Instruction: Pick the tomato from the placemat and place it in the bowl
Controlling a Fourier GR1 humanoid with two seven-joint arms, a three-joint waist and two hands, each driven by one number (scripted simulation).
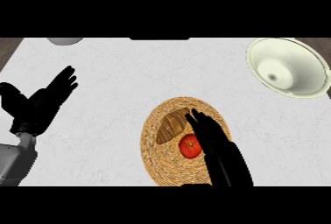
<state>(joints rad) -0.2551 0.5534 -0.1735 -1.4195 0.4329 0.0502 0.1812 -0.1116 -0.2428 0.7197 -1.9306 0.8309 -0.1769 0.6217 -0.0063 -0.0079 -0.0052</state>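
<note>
Right robot hand (pixel 216 146) lay flat over the round woven straw placemat (pixel 161 164), fingers straight, close together, just right of the small red tomato (pixel 188 146). A brown croissant (pixel 171 124) sat left and farther on the mat. Cream ceramic bowl (pixel 304 54) far right on the white marble counter (pixel 129 74). Left robot hand (pixel 45 103) rested open at left.

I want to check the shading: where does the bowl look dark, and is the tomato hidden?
Head view: the bowl darkens at its centre and along its right inner wall; the right hand covers the tomato's right edge on the placemat.
</note>
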